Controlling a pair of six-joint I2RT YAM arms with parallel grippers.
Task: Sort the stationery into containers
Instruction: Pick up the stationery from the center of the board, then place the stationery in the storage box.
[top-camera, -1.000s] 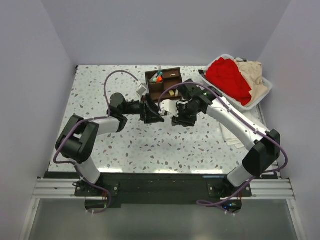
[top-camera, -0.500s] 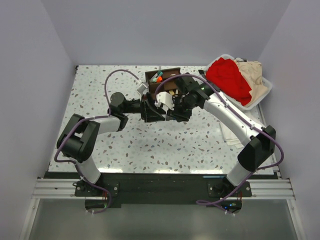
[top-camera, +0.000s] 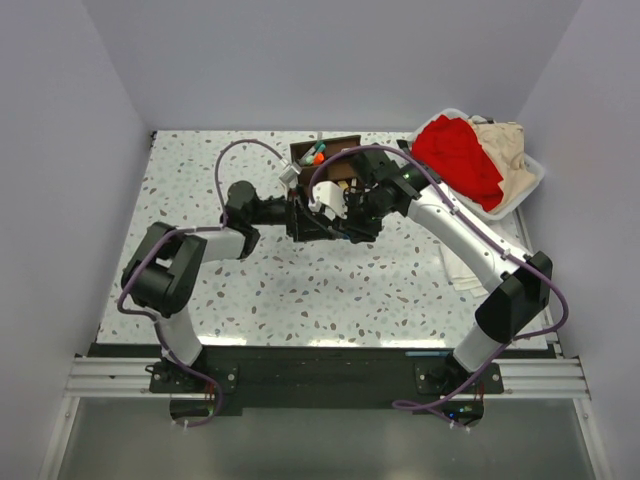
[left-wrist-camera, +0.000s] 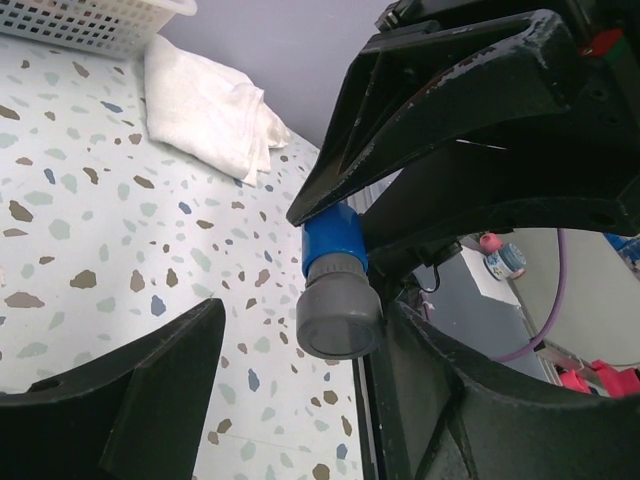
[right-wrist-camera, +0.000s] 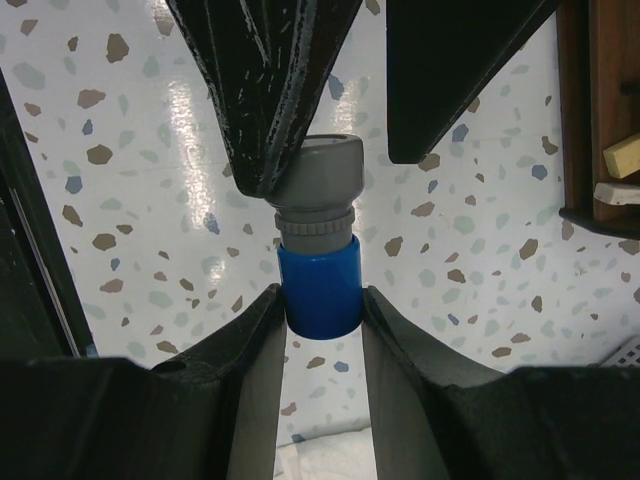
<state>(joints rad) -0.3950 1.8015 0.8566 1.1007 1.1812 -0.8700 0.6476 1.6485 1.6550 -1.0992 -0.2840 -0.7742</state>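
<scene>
Seen from above, both arms reach in to the middle of the speckled table (top-camera: 190, 170). The left gripper (top-camera: 316, 222) and the right gripper (top-camera: 346, 222) are nose to nose just below the dark brown wooden organiser (top-camera: 330, 160). The organiser sits at upper centre with a few markers (top-camera: 314, 153) at its upper-left end. Whatever is between the grippers is hidden in this view. A white basket (top-camera: 525, 193) of red and beige cloth fills the upper right, and a white folded cloth (top-camera: 458, 268) lies at the right beside the right arm. In the left wrist view, the stubby blue-grey cylinder (left-wrist-camera: 337, 285) hangs mid-frame above the table with its grey end toward the camera. Its blue end is clamped between the right gripper's black fingers (left-wrist-camera: 420, 100), which come in from the upper right. The left gripper's own fingers (left-wrist-camera: 150, 390) stand wide across the bottom of the frame, one on each side of the grey end, with clear space on the left side. In the right wrist view, the right gripper's fingers (right-wrist-camera: 240, 400) pinch the blue part at lower centre, grey end pointing up. The left gripper's fingers (right-wrist-camera: 265, 90) come down from the top, spread apart. The one on the left is at the grey end, though I cannot tell if it touches, and the one on the right is clear of it. The organiser's edge shows at the right with tan bits (right-wrist-camera: 622, 158) inside.
</scene>
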